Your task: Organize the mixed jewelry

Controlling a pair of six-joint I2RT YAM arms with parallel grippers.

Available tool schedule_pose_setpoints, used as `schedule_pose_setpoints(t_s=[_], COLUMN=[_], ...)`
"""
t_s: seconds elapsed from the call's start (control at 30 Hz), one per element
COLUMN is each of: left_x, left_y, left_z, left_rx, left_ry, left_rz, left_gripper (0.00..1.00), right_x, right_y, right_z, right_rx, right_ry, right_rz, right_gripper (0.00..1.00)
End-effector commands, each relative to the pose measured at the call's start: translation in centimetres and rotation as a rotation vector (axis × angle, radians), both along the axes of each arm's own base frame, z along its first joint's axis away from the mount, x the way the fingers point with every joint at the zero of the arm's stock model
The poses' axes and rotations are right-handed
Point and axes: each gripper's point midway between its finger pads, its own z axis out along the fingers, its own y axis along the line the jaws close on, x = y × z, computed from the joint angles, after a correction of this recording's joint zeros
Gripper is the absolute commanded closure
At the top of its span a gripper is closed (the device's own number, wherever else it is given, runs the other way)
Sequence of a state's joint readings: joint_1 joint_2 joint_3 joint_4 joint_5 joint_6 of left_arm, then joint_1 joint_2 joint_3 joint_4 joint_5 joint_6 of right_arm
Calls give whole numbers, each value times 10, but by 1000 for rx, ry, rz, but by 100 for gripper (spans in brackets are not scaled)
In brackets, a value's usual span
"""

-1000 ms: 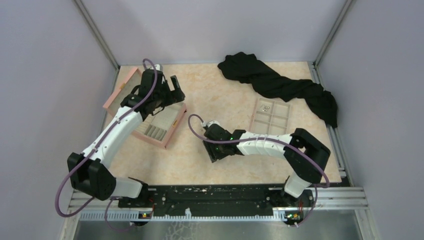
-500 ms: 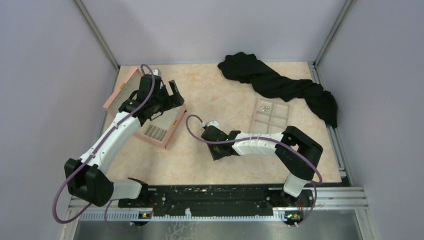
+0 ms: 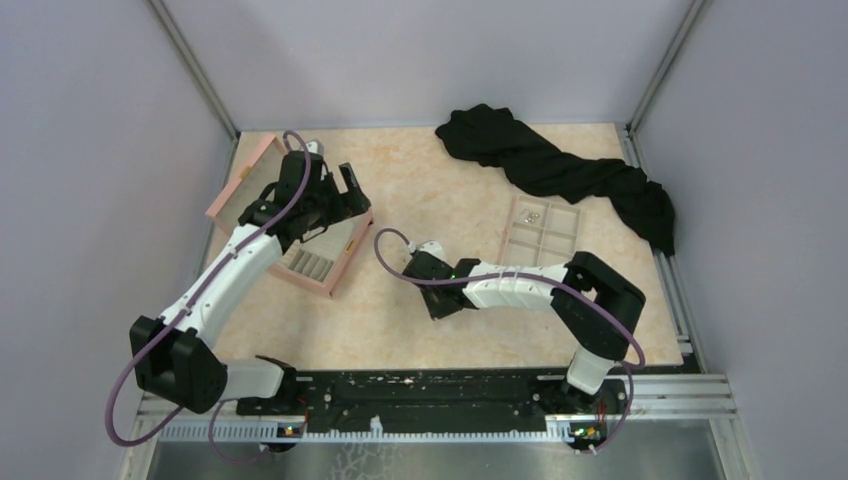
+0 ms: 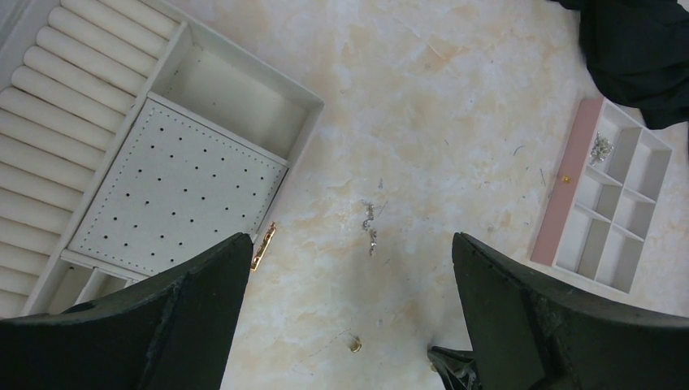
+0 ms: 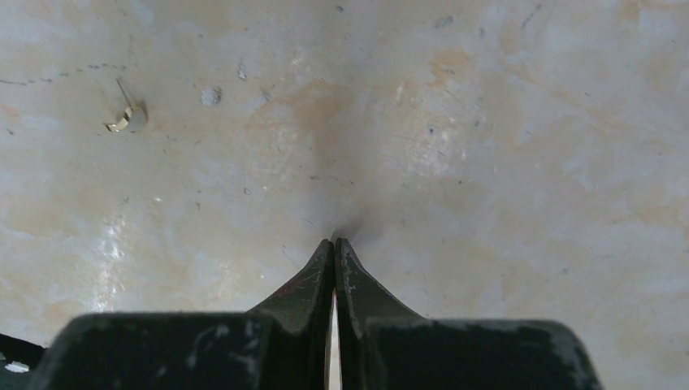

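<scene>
The mixed jewelry lies loose on the marbled table: a small silvery chain tangle [image 4: 370, 223] and a tiny gold ring [image 4: 355, 346], which the right wrist view shows as a gold ring [image 5: 122, 120] at upper left. My right gripper [image 3: 440, 305] is shut, its tips [image 5: 334, 241] pressed to the tabletop. Nothing shows between its jaws. Its tip [image 4: 445, 367] lies right of the ring in the left wrist view. My left gripper [image 4: 351, 240] hangs wide open high above the table, beside the pink box [image 3: 335, 272], holding nothing.
The pink box [image 4: 179, 187] stands open at the left with ring rolls and a perforated panel. A beige compartment tray [image 3: 507, 238] sits at the right, silvery pieces [image 4: 601, 146] in one corner cell. A black cloth [image 3: 560, 165] lies at the back right.
My right gripper's jaws have closed onto the tabletop and the arm has shifted a little. The left arm drew back slightly, still open.
</scene>
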State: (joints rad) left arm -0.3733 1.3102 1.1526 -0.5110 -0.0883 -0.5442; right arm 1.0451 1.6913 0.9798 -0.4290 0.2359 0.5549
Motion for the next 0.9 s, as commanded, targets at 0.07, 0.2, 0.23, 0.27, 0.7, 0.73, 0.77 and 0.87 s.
schedule_pose_setpoints(t_s=[0.07, 0.2, 0.23, 0.27, 0.7, 0.73, 0.77, 0.87], left_x=[1, 2, 2, 3, -1, -2, -3, -6], left_y=[-4, -6, -7, -8, -40, -42, -44, -48], left_z=[10, 6, 6, 6, -1, -4, -6, -11], left_rx=[-33, -39, -42, -43, 105, 104, 99, 82], left_ry=[-35, -28, -28, -28, 15, 20, 22, 34], left_rz=[-6, -9, -11, -14, -221, -228, -235, -245], left_gripper=[1, 1, 1, 1, 1, 1, 1, 1], right_x=[13, 16, 18, 19, 88, 93, 97, 111], right_y=[-1, -7, -10, -12, -105, -114, -123, -150], right_z=[37, 51, 54, 58, 98, 99, 101, 105], right_rx=[4, 4, 3, 1, 11, 10, 9, 9], right_ry=[-72, -111, -121, -131, -209, -210, -211, -219], right_rz=[-59, -78, -87, -94, -340, -366, -390, -466], right_gripper=[100, 100, 100, 100, 100, 100, 100, 100])
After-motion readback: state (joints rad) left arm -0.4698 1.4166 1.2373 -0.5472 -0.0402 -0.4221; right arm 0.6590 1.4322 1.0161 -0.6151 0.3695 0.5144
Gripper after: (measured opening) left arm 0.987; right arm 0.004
